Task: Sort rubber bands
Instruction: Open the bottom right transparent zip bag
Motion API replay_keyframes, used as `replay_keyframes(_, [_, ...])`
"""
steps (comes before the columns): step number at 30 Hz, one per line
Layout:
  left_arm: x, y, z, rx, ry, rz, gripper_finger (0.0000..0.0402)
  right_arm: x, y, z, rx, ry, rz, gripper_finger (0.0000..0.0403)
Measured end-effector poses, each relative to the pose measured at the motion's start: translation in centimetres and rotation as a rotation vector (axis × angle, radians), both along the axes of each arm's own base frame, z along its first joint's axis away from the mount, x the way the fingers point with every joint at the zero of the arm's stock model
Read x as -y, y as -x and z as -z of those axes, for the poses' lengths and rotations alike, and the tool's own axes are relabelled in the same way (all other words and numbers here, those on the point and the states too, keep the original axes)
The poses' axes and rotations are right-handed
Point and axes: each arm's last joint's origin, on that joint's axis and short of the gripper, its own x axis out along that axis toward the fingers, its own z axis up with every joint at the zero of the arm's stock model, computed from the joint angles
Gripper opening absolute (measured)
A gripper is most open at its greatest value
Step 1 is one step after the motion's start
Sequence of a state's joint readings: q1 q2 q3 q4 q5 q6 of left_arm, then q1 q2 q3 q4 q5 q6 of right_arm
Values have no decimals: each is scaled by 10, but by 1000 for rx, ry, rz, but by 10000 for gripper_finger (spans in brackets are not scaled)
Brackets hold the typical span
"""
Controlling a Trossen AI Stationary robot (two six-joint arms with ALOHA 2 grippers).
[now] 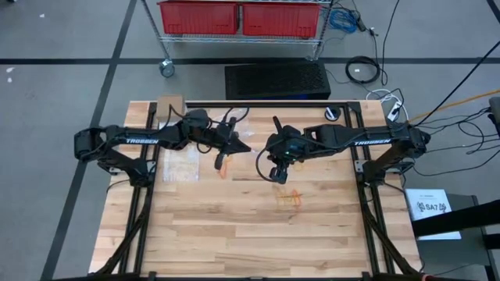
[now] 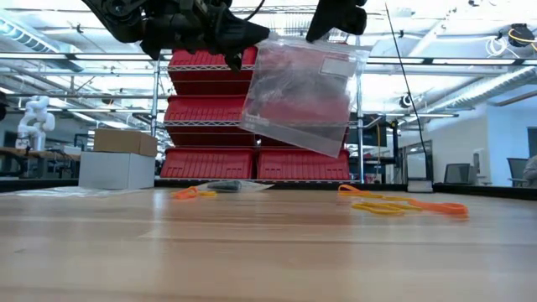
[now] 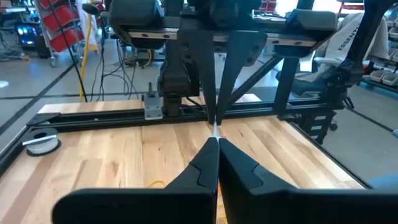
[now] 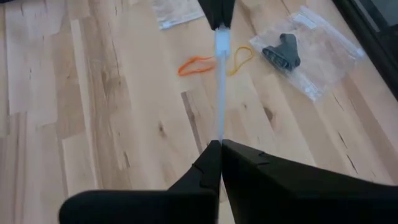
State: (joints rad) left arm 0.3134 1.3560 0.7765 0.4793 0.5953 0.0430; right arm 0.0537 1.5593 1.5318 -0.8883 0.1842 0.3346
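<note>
Both pincers clamped on the clear bag [image 2: 304, 92], left pincer [image 2: 239, 35] and right pincer [image 2: 336, 18] stretching it above the table [image 2: 268, 252]; rubber bands [image 2: 403, 204] lie loose below, so ease the mouth open without tearing

The table [image 1: 234, 234] had both arms reaching in over its far half, the left arm from 9 o'clock and the right arm from 3 o'clock. A plastic bag [image 2: 302, 96] hung in the air between them, above the table's middle. The left gripper [image 1: 244, 146] pinched one edge and the right gripper [image 1: 266, 148] pinched the other. A bunch of rubber bands [image 1: 289, 200] lay on the table toward 5 o'clock from the bag. A few more bands [image 1: 223, 168] lay under the left gripper. Another bag [image 1: 180, 160] lay flat toward 9 o'clock.
</note>
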Motion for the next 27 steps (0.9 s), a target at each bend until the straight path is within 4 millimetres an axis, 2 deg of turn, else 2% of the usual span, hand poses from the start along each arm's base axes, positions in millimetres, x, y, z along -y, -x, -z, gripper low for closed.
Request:
replay_keyframes(4, [0, 0, 1, -7, -15, 0, 4, 5, -1, -1, 20, 20, 49, 22])
replay_keyframes(9, [0, 0, 2, -13, -18, -1, 2, 14, -8, -8, 116, 33, 72, 77])
replay_keyframes(15, [-1, 0, 2, -15, -21, -28, 1, 21, -22, -10, 212, 18, -16, 128])
replay_keyframes(22, [-1, 0, 2, -15, -38, -45, 1, 24, -35, 8, 149, 27, -43, 127])
replay_keyframes(27, [-1, 0, 3, -24, -36, -46, 1, 24, -37, 12, 135, 40, -52, 87])
